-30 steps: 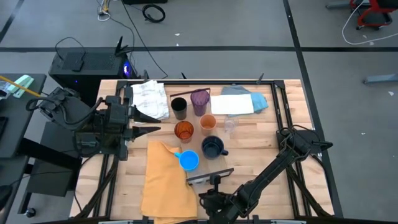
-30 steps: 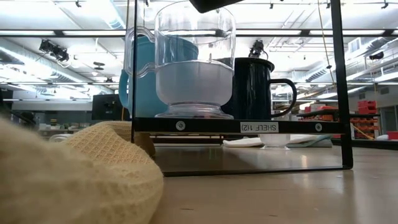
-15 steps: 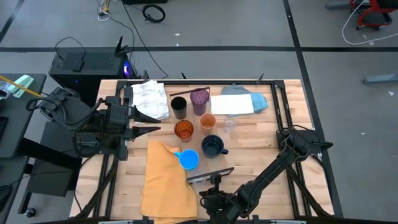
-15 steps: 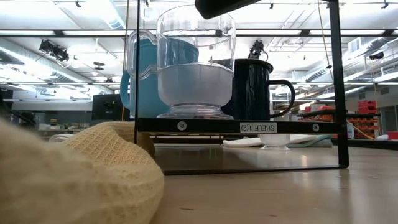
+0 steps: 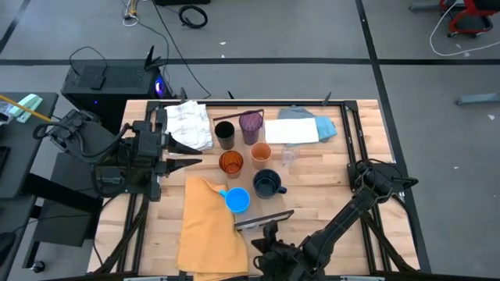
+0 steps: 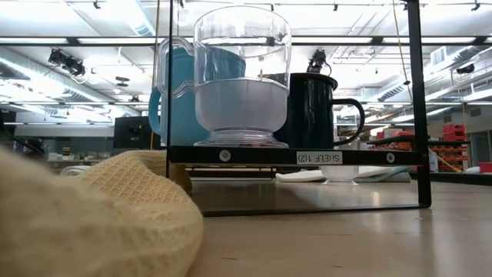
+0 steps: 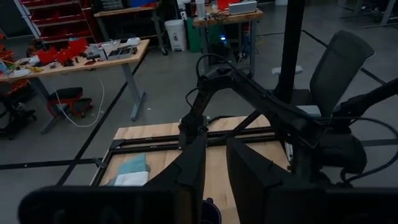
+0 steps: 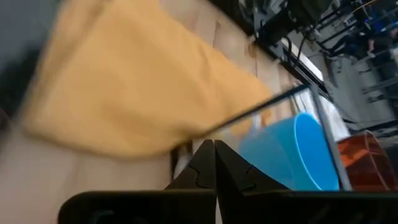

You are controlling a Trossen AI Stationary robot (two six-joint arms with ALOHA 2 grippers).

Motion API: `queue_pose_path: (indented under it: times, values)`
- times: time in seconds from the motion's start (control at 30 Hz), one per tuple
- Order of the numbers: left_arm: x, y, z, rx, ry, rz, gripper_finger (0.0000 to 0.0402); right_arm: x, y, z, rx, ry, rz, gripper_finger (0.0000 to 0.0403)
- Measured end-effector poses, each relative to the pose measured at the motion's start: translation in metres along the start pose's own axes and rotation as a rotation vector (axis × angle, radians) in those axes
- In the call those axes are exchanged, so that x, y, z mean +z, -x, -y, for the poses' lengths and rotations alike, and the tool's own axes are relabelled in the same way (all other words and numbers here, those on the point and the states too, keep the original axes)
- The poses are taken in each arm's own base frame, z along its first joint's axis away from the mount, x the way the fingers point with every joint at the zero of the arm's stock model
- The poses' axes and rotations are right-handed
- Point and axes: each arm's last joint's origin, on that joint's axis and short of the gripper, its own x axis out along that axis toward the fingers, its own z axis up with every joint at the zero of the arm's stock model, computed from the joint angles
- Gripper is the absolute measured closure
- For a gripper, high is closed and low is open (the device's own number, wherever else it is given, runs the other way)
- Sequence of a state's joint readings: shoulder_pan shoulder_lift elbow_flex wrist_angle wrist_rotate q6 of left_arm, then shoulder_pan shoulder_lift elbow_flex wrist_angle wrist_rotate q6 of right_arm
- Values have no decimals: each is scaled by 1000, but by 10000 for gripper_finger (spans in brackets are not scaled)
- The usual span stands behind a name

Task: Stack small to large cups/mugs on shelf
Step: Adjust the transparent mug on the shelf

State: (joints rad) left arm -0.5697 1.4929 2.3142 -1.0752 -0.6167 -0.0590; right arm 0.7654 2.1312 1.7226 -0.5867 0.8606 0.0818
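Observation:
The shelf (image 5: 264, 219) stands near the table's front edge; in the low view its dark frame (image 6: 292, 156) seems to carry a clear cup (image 6: 242, 77). Behind it are the bright blue mug (image 5: 237, 200), navy mug (image 5: 266, 184), orange tumbler (image 5: 230, 163), peach cup (image 5: 261, 152), purple tumbler (image 5: 251, 125), black cup (image 5: 225, 134) and a small clear cup (image 5: 288, 158). My right gripper (image 5: 270, 232) hovers shut just in front of the shelf, its fingers (image 8: 214, 158) pointing at the blue mug (image 8: 292, 155). My left gripper (image 5: 187, 162) waits high at the table's left, a narrow gap between its fingers (image 7: 214, 168).
A mustard-yellow cloth (image 5: 209, 226) lies crumpled left of the shelf and fills the low view's near left (image 6: 100, 215). A white patterned cloth (image 5: 190, 123) and folded blue and white cloths (image 5: 301, 127) lie at the far edge. Bare wood shows right of the mugs.
My right gripper, shut throughout, has risen from just above the clear cup out of the low view's top edge and has rolled about its own axis. The shelf frame and clear cup shifted slightly in the low view early on, then stayed still.

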Motion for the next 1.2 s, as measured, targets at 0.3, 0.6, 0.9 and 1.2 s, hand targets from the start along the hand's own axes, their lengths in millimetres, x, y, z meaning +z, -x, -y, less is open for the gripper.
queue_pose_path:
  times: [0.3, 0.6, 0.9, 1.2]
  values:
    - [0, 0, 0, 0, -4, -1, 324, -11, -11, 3, 8, 175, -54, 403]
    - [-2, 0, 0, 0, -13, -15, 328, -12, -25, 16, -13, 192, -89, 403]
    - [-2, 0, 0, 0, -17, -20, 326, -13, -30, 20, -20, 195, -101, 403]
    - [-2, 0, 0, 0, -29, -20, 326, -14, -31, 21, -19, 156, -107, 403]
